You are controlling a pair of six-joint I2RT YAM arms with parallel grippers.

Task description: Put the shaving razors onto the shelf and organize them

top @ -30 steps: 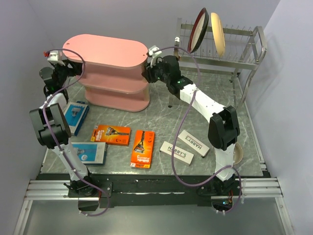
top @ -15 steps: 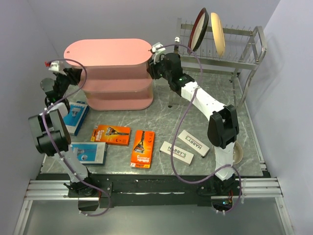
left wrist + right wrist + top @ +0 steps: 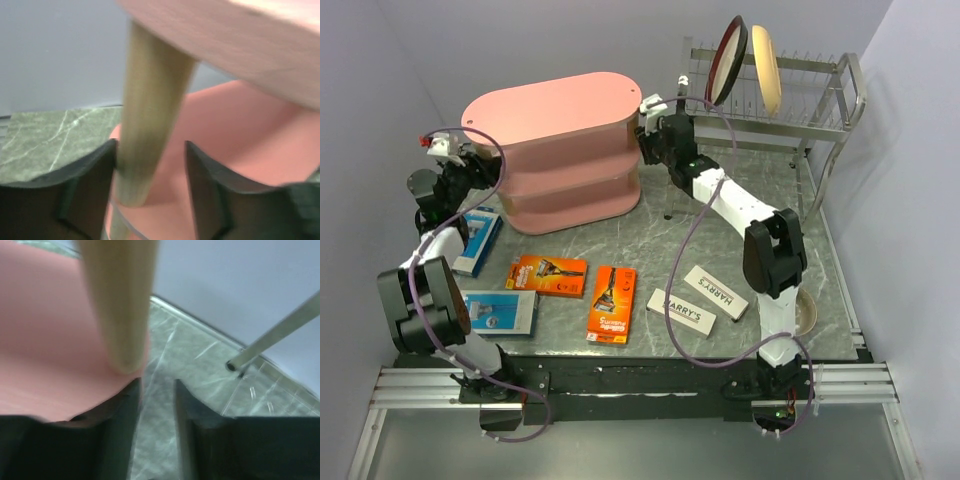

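The pink shelf [image 3: 550,140] stands at the back left, turned at a slant. My left gripper [image 3: 472,165] is at its left end. In the left wrist view it is open [image 3: 150,150] round a wooden post [image 3: 150,85]; the post touches the left finger and stands apart from the right one. My right gripper [image 3: 648,140] is at the shelf's right end, open [image 3: 157,387] with only table between its fingers, beside another post [image 3: 120,300]. The shaving razors lie on the table: blue-and-white cards [image 3: 477,238] [image 3: 502,311], orange cards [image 3: 551,275] [image 3: 612,303], white boxes [image 3: 714,291] [image 3: 688,311].
A steel wire dish rack [image 3: 820,110] stands at the back right with two upright plates [image 3: 728,60] [image 3: 765,68]. A pale dish [image 3: 808,315] lies by the right arm's base. Walls close in on the left, back and right.
The shelf has slid to the right and swung, its right end going toward the back. Both grippers moved with it at its two ends. The left jaws narrowed, then widened again.
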